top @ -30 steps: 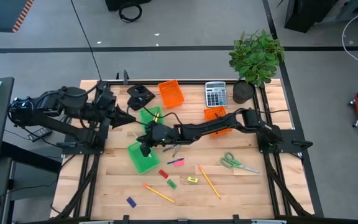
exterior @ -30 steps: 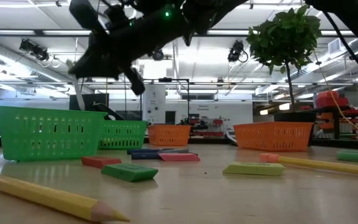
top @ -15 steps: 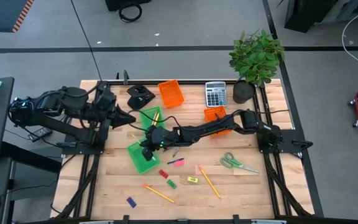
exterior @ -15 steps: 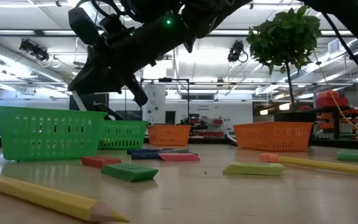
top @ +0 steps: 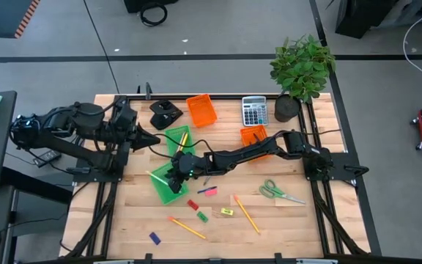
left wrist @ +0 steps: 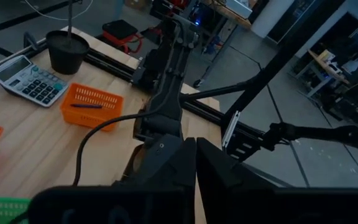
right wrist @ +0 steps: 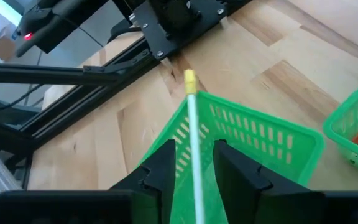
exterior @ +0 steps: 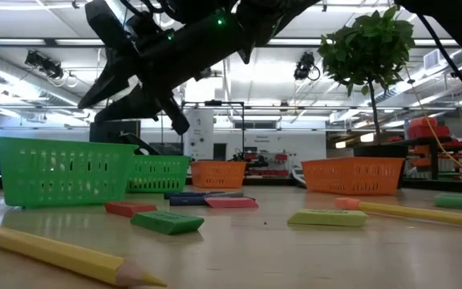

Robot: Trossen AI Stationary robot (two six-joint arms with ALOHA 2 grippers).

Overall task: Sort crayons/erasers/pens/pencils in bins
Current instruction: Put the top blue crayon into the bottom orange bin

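My right gripper (top: 171, 174) hangs open over the near green bin (top: 168, 192). A pale green pencil (right wrist: 193, 124) lies between its fingers without touching them. The pencil rests in that bin (right wrist: 260, 134), with one end sticking out over the rim (top: 152, 175). My left gripper (top: 152, 141) is shut on nothing at the far left, beside the second green bin (top: 178, 138), which holds pencils. On the near table lie the red (top: 193, 204), green (top: 202, 216), yellow (top: 227, 212), blue (top: 154, 237) and pink (top: 211, 191) erasers. Two more pencils (top: 187, 227) (top: 246, 214) lie there too.
Two orange bins (top: 201, 110) (top: 253, 134) stand at the back; a pen lies in the right one (left wrist: 82, 106). A grey calculator (top: 254, 110) and a potted plant (top: 299, 70) are at the far right. Green-handled scissors (top: 277, 193) lie near right, and pens (top: 205, 178) lie under my right arm.
My right gripper has opened over the near green bin and let go of the pencil. The pencil now lies in the bin with one end over the rim toward the table's left. The gripper has sunk slightly toward the bin.
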